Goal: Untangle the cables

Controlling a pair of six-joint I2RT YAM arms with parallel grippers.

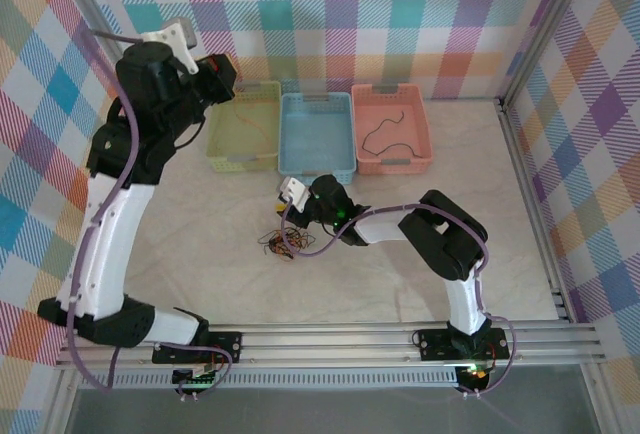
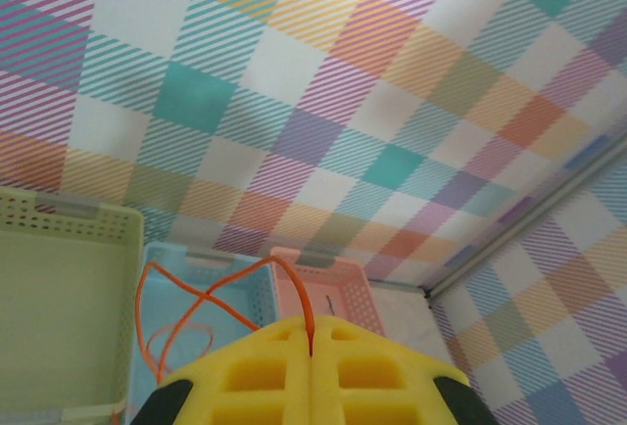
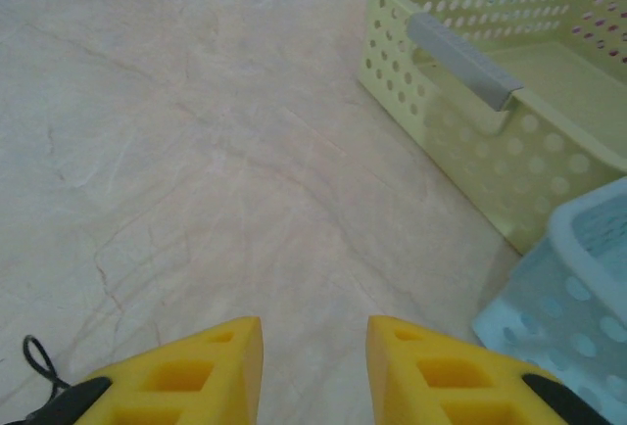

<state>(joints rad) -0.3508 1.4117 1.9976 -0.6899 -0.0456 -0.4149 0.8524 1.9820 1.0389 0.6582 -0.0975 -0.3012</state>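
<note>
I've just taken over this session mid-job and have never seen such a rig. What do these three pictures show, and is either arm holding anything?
Two robot arms are bolted at the near edge of the table, each ending in a two-finger gripper with yellow pads. One picture looks down from above and behind them; the other two come from a camera on each wrist. On it lie a tangle of thin cables, a green basket, a blue basket and a pink basket holding a dark cable. The left gripper, raised near the green basket, is shut on an orange cable. The right gripper, low by the tangle, is open and holds nothing.
</note>
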